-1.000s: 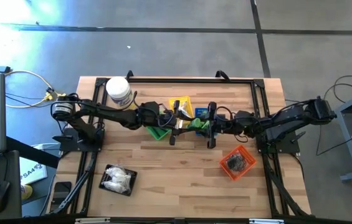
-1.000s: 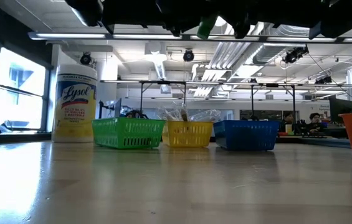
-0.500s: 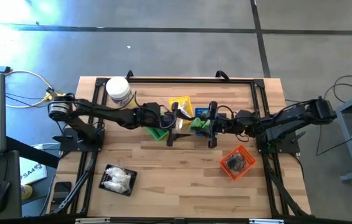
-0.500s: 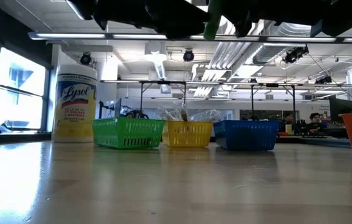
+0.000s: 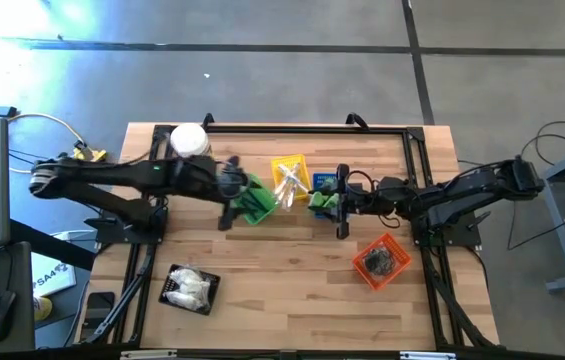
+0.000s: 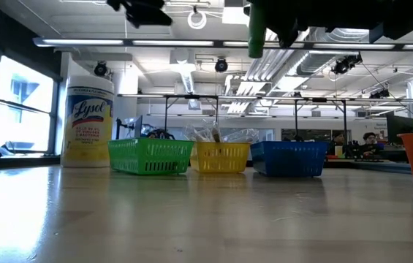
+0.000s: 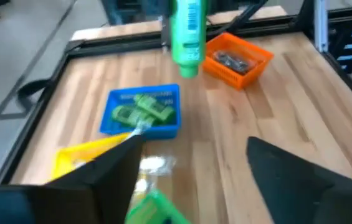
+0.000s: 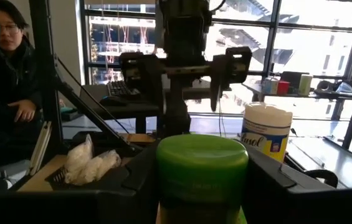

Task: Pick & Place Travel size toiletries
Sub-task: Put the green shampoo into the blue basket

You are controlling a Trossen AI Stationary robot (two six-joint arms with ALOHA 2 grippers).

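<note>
A green travel bottle with a white label point(image 7: 187, 31) hangs upright in my right gripper point(image 5: 324, 202), above the table near the blue basket point(image 7: 141, 112). That basket holds several green tubes. The bottle also shows at the top of the low view point(image 6: 256, 29), and its rounded green end point(image 8: 202, 162) fills the right wrist view. My left gripper point(image 5: 230, 205) is open over the green basket point(image 5: 255, 203) and touches nothing; its fingers stand wide apart point(image 7: 194, 146). The black tray point(image 5: 190, 288) holds white packets. My right gripper pinches the green bottle between its two fingers point(image 8: 275, 180), on the bottle's upper part point(image 8: 202, 186). The fingers come level from the table's right and lie across the bottle. The bottle is lifted clear and hangs upright, its lower end point(image 7: 188, 65) free in the air.
The yellow basket point(image 5: 290, 178) stands between the green and blue ones. The orange basket point(image 5: 380, 260) sits toward the near right, with dark pieces in it. The big white jar point(image 5: 190, 142) is at the far left. A person point(image 8: 1, 68) sits beyond the table. Bare wood lies along the near side.
My left gripper was close against the right gripper at the bottle and has drawn back toward the table's left, ending over the green basket. The bottle stays in the right gripper; it has turned from tilted to upright and reaches lower in the low view.
</note>
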